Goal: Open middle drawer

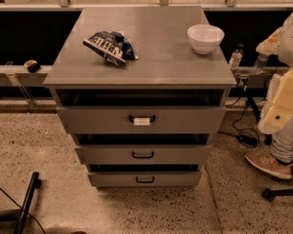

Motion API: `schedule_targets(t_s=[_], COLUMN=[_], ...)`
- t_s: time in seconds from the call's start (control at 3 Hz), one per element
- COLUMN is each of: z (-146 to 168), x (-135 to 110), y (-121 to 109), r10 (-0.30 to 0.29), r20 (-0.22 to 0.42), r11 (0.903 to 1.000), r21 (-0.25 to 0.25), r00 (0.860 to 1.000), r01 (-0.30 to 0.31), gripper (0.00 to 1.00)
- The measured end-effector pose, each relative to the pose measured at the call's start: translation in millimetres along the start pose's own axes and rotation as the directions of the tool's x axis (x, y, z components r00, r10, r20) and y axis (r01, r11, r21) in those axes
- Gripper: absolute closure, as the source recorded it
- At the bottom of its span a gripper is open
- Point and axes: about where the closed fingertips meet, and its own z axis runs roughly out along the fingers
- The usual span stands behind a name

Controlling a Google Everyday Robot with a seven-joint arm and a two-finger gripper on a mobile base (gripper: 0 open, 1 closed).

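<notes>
A grey metal cabinet [146, 48] stands in the middle of the camera view with three drawers. The middle drawer [107, 155] has a low plain front and a small black loop handle [143, 154] without a tag. A dark gap shows above its front. The taller top drawer [88, 120] carries a white tag on its handle [142, 119]. The bottom drawer [112, 179] looks much like the middle one. My gripper is in view at the right edge.
A crumpled dark chip bag [110, 46] and a white bowl [205, 37] sit on the cabinet top. A person's leg and tan shoe [267, 165] stand at the right, with cables on the floor. A black rod [28, 199] lies at the bottom left.
</notes>
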Motion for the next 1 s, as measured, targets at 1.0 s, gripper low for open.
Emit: schedule_targets(t_s=[1.0], z=[40], x=[-9], y=[15], r10=[-0.042], r20=[0.072], r11=[0.9990], r21=[0.018], r00=[0.996], r01=[0.041], gripper=[0.00])
